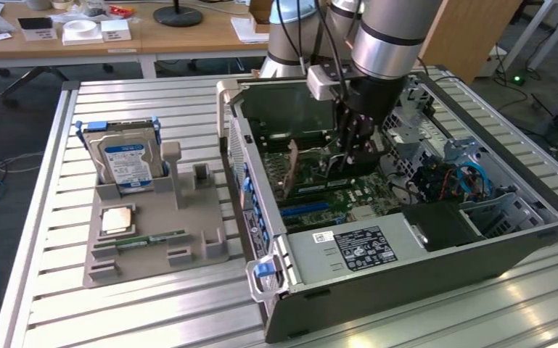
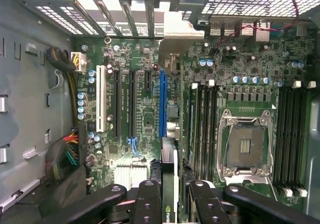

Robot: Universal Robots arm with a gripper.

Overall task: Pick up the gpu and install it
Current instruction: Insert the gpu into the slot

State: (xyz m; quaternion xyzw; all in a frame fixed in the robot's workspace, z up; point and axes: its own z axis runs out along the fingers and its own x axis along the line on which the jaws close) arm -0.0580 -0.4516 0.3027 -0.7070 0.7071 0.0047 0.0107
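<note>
Gripper point(image 2: 175, 196) clamped on the gpu point(image 2: 169, 184), down inside the open case point(image 1: 405, 283)

Its black fingers point(image 2: 149, 201) were clenched on the card, held edge-on and roughly in line with the long blue slot point(image 2: 162, 104) on the green motherboard point(image 2: 250, 59). My guess is it's light and stiff but fragile, so grab the flat faces, not the gold contacts. Further out, a silver hard drive point(image 1: 128, 163) stood upright in the grey plastic holder point(image 1: 201, 232), with a thin memory stick point(image 1: 153, 238) lying flat, all on a ribbed metal table point(image 1: 143, 312).
</note>
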